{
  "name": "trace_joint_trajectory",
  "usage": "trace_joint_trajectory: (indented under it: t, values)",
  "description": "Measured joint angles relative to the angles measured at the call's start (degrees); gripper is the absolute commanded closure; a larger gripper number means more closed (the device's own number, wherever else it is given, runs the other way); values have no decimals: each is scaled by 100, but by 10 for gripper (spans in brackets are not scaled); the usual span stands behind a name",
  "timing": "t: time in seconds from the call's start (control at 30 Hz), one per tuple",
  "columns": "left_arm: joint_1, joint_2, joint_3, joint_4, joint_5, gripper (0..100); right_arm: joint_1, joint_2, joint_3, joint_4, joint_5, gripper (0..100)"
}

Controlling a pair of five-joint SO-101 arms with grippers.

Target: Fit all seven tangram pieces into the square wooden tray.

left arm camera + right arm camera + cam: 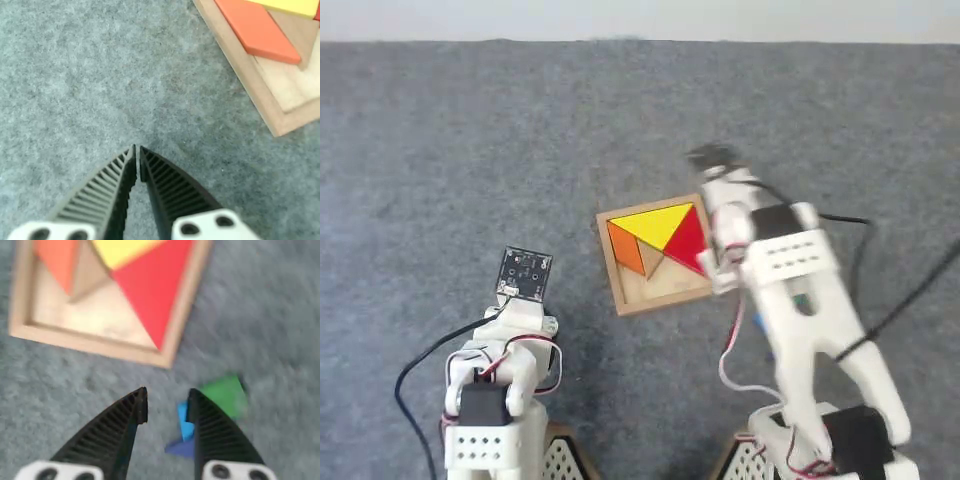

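The tray (pixel 660 288) on the tabletop (pixel 470 150) holds the yellow (pixel 655 225), red (pixel 688 243) and orange (pixel 623 247) pieces, and about half of it is bare. The green (pixel 225 395) and blue (pixel 186 425) pieces lie outside, by the right gripper (pixel 167 392), whose jaws are narrowly apart and empty. The left gripper (pixel 137 147) has its jaws closed and empty.

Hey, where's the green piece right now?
In the right wrist view, the green piece lies on the grey carpet outside the tray's corner, beside the blue pieces, just past the open right gripper.
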Motion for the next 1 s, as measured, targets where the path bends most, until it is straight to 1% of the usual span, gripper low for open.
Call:
trace_joint_trajectory:
  t: [0.07, 0.13, 0.23, 0.33, 0.47, 0.57, 0.67, 0.77, 0.87, 1.0]
  values:
    - [0, 0, 0, 0, 0, 987, 484, 0, -9, 141, -35, 826]
    - [0, 0, 0, 0, 0, 987, 721, 0, 88, 176, -35, 826]
    - [0, 0, 0, 0, 0, 987, 791, -18, 457, 123, -35, 825]
    - [0, 0, 0, 0, 0, 987, 835, -18, 738, -193, -149, 823]
    - [0, 0, 0, 0, 0, 987, 677, 167, 862, -589, -923, 821]
    - [0, 0, 0, 0, 0, 987, 519, 695, 862, -721, -1741, 821]
    - [0, 0, 0, 0, 0, 987, 545, 1336, 695, -747, -2418, 820]
    - [0, 0, 0, 0, 0, 987, 712, 1758, 484, -756, -2664, 817]
    - [0, 0, 0, 0, 0, 987, 1020, 1820, 440, -747, -2725, 764]
    - [0, 0, 0, 0, 0, 987, 1152, 1881, 440, -870, -2752, 716]
